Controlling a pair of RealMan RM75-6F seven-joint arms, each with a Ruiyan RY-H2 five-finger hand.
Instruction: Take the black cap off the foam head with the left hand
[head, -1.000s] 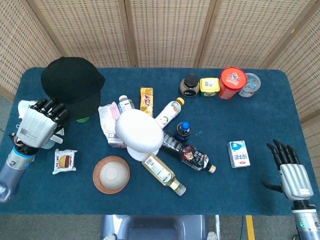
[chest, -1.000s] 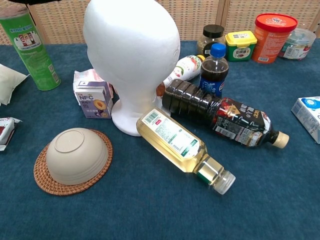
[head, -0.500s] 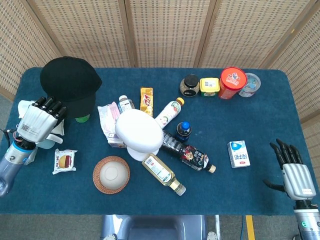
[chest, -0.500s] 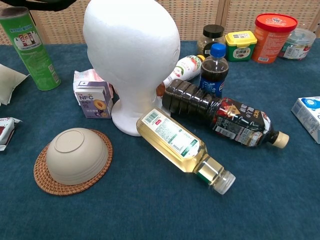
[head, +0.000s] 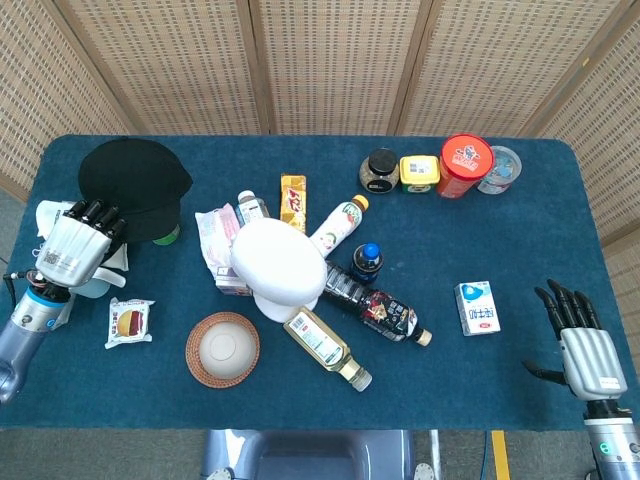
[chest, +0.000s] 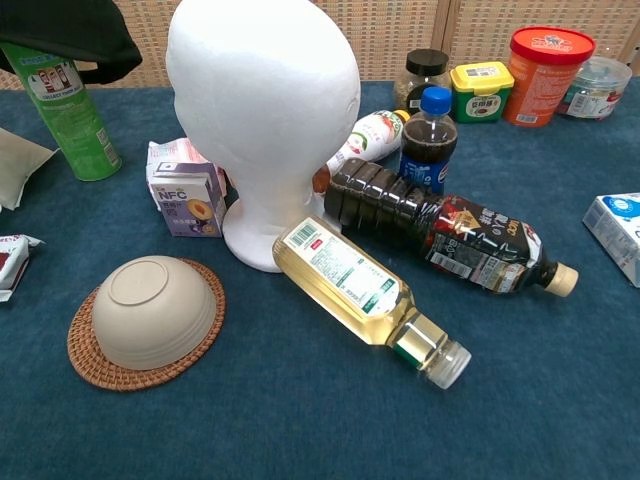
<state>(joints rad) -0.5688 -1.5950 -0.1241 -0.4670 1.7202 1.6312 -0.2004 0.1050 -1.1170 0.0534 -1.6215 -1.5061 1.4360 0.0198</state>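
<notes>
Cap (head: 133, 186) dropped lower, now draped over the green can (chest: 60, 110), well clear of the bare foam head (head: 278, 262); my left hand (head: 72, 250) beside it, grip unclear.

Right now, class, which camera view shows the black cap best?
The head view: the whole black cap is seen from above, at the table's far left, over the green can. The chest view catches only its lower edge in the top left corner.

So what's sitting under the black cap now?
The black cap sits over the top of a green can; the can's lid is covered. The foam head is bare. The cap's underside isn't visible.
</notes>
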